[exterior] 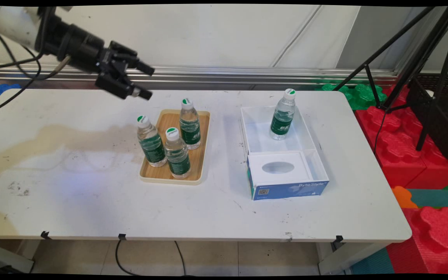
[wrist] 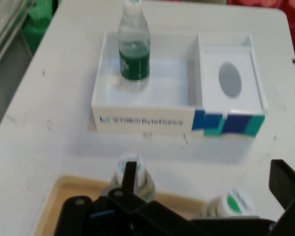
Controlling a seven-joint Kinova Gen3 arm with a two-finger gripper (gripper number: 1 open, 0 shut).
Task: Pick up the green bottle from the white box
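Note:
My gripper (exterior: 148, 82) hangs open in the air at the upper left, above and left of a wooden tray (exterior: 204, 132). Nothing is between its fingers. Three water bottles with green labels and white caps stand upright on the tray: one at the back (exterior: 189, 123), one at the left (exterior: 151, 141), one at the front (exterior: 177, 153). A fourth bottle (exterior: 283, 114) stands inside an open white and blue box (exterior: 313, 142) to the right. In the hand view the fingers (wrist: 285, 184) frame two bottle caps (wrist: 132, 167) on the tray (wrist: 56, 201), with the box (wrist: 142, 115) and its bottle (wrist: 133, 49) beyond.
The box's near part holds a white insert with an oval hole (exterior: 277, 167). Red and green foam blocks (exterior: 399, 136) and a black tripod (exterior: 422, 50) stand off the table's right end. A brownish shadow darkens the table's left side.

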